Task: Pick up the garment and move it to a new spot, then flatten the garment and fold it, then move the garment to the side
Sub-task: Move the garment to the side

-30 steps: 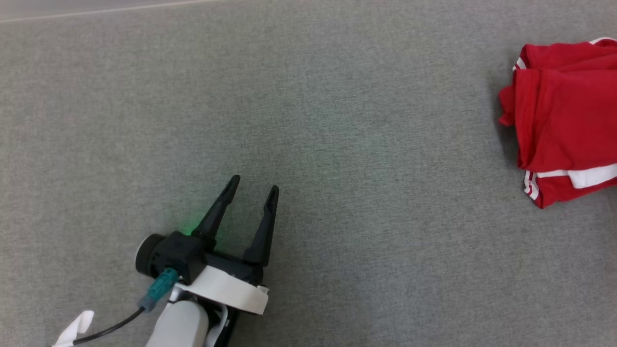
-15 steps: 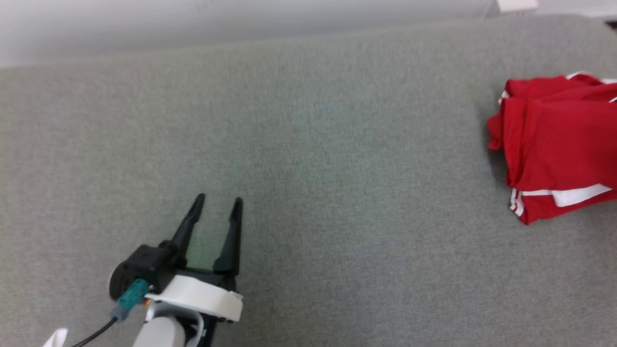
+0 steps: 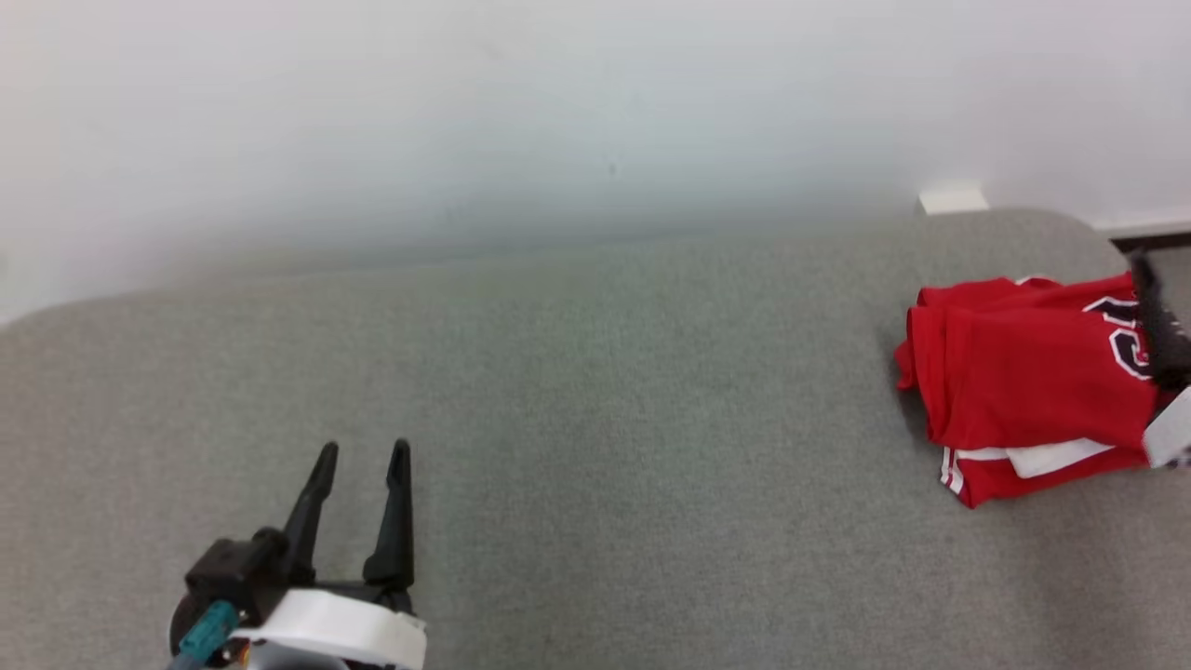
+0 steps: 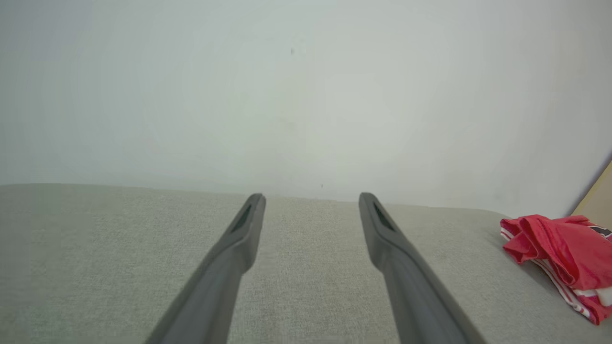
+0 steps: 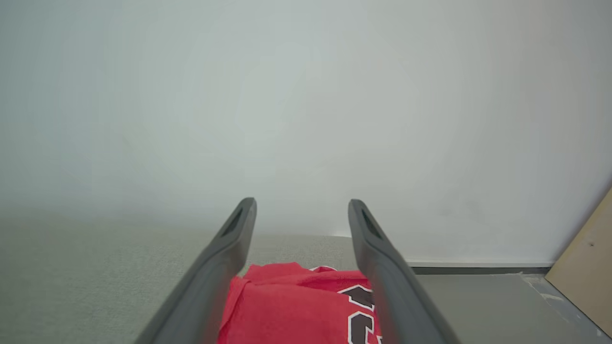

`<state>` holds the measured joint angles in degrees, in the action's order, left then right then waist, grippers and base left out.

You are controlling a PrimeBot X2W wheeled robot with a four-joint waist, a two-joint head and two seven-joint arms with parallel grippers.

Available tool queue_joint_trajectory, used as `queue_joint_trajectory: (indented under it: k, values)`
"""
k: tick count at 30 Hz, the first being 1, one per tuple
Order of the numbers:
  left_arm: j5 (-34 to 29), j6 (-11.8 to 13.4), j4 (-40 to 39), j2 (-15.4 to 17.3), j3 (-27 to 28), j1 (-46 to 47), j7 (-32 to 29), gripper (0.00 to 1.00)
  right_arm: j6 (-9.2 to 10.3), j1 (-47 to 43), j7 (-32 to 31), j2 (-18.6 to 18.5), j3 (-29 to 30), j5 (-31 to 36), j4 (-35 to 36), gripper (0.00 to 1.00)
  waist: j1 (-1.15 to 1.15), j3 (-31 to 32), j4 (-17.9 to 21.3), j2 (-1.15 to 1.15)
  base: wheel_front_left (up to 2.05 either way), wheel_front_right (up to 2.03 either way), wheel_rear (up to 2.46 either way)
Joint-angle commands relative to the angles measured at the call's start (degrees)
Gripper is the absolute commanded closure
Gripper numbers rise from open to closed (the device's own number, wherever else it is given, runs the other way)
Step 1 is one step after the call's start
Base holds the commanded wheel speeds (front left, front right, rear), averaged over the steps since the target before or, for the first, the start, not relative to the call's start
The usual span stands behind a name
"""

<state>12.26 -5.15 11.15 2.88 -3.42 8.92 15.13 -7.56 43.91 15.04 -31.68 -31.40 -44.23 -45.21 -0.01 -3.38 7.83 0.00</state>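
Grey, cloth-covered surface stretches wide below me, backed by a pale, bare wall. My left jaws stand apart at the near left of the surface. The left fingers point toward the wall with nothing between them, and from the left wrist they frame only bare grey cloth.

The garment is red, with white stripes along its edges and dark, white-edged lettering. It lies in a folded bundle at the far right end of the surface, well apart from my left jaws.

My right jaws are apart too, held over the garment. In the right wrist view the right fingers rise on either side of the red cloth without pinching it; whether they touch it I cannot tell. In the head view one right finger crosses the garment's right edge.

Past the end of the surface, the right wrist view shows a grey floor and a tan board at the right edge.
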Motion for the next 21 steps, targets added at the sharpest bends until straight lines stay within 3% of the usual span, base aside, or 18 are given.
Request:
queue_joint_trajectory:
  k: [1, 4, 8, 15, 21]
  values:
    - [1.63, -0.05, 0.73, 0.17, 0.25, -1.27, -0.03, 0.0, 0.15, -3.23, 0.12, 0.88, 1.12, 0.89, 1.88, 0.0, 0.01, 2.76, -0.52, 0.0, 0.0, 0.0, 0.0]
    - [2.61, 0.44, 0.94, 0.15, 0.15, -1.52, -0.03, 0.0, 0.15, -8.32, 0.13, 2.05, 5.35, 2.3, 6.08, 0.0, 0.01, 3.68, -0.72, 0.0, 0.0, 0.0, 0.0]
    - [4.7, 2.05, 0.84, 0.14, 0.52, -2.42, -0.03, 0.0, 0.15, -17.13, 0.12, 5.52, 12.19, 5.32, 12.21, 0.0, 0.01, 4.19, -0.92, 0.0, 0.0, 0.0, 0.0]
    - [5.58, 2.62, 1.09, 0.14, 1.29, -4.48, -0.03, 0.0, 0.15, -31.08, 0.14, 12.89, 20.71, 11.19, 22.44, 0.0, 0.01, 4.71, -1.68, 0.0, 0.0, 0.0, 0.0]
    - [4.32, 2.73, 1.07, 0.14, 1.62, -7.07, -0.03, 0.0, 0.15, -37.75, 0.14, 17.92, 21.89, 14.93, 27.76, 0.0, 0.01, 5.22, -2.12, 0.0, 0.0, 0.0, 0.0]
